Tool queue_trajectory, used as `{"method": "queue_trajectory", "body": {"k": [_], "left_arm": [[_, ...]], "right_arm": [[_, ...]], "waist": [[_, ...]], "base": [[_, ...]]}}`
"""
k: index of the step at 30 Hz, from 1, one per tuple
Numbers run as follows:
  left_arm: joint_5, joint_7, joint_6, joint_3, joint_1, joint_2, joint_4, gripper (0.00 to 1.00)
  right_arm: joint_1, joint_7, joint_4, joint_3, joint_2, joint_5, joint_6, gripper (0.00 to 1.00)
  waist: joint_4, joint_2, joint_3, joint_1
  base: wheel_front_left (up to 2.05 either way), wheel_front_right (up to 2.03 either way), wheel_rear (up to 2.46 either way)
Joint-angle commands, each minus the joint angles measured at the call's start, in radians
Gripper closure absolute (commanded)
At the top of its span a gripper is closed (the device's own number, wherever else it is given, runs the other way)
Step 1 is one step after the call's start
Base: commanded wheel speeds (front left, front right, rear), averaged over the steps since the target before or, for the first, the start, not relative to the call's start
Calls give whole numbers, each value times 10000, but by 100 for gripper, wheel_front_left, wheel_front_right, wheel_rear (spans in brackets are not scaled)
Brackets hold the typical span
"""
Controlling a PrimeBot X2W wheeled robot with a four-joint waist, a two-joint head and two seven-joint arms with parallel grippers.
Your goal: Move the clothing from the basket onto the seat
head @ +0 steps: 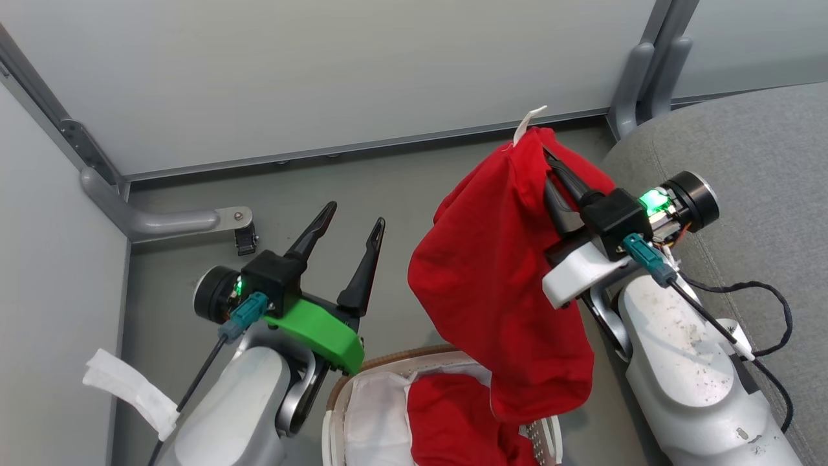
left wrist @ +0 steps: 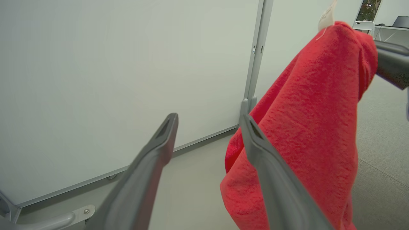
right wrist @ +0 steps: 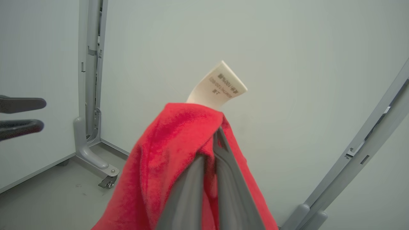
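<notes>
A red shirt (head: 498, 278) hangs in the air above the basket (head: 388, 362), its top pinched in my shut right gripper (head: 540, 145), a white label (head: 527, 123) sticking up. The same shirt (right wrist: 166, 159) drapes over the right fingers (right wrist: 223, 179) in the right wrist view. More red clothing (head: 446, 421) lies in the basket on the white liner. My left gripper (head: 356, 223) stands open and empty to the left of the hanging shirt (left wrist: 303, 127), apart from it. The grey seat (head: 763, 168) is at the right.
Pale partition panels (head: 323, 71) with grey posts and a castor foot (head: 213, 223) wall in the grey floor behind and to the left. A black cable (head: 770, 310) loops over the seat's edge beside my right arm.
</notes>
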Motion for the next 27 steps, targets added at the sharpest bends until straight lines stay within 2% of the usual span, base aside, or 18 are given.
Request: {"method": "queue_trajectory", "body": {"k": [1, 10, 18, 22, 27], "left_arm": [[182, -6, -87, 167, 313, -55, -29, 0], [830, -7, -460, 1076, 1280, -578, 68, 0], [1200, -8, -595, 1333, 1628, -942, 53, 0], [1337, -8, -632, 1342, 1756, -1030, 9, 0], [1446, -8, -636, 1405, 1803, -1114, -82, 0]], "right_arm": [[202, -24, -25, -108, -31, -66, -12, 100], [544, -24, -36, -516, -32, -71, -12, 100], [510, -24, -80, -635, -32, -15, -12, 100], [388, -24, -217, -641, -33, 6, -12, 100], [323, -24, -526, -787, -30, 10, -12, 100]], "waist": [[0, 0, -12, 0], [-76, 0, -62, 0], [-298, 0, -78, 0], [-662, 0, -33, 0], [-1492, 0, 128, 0]], "base": [[0, 0, 0], [0, 0, 0], [0, 0, 0], [0, 0, 0], [0, 0, 0]]}}
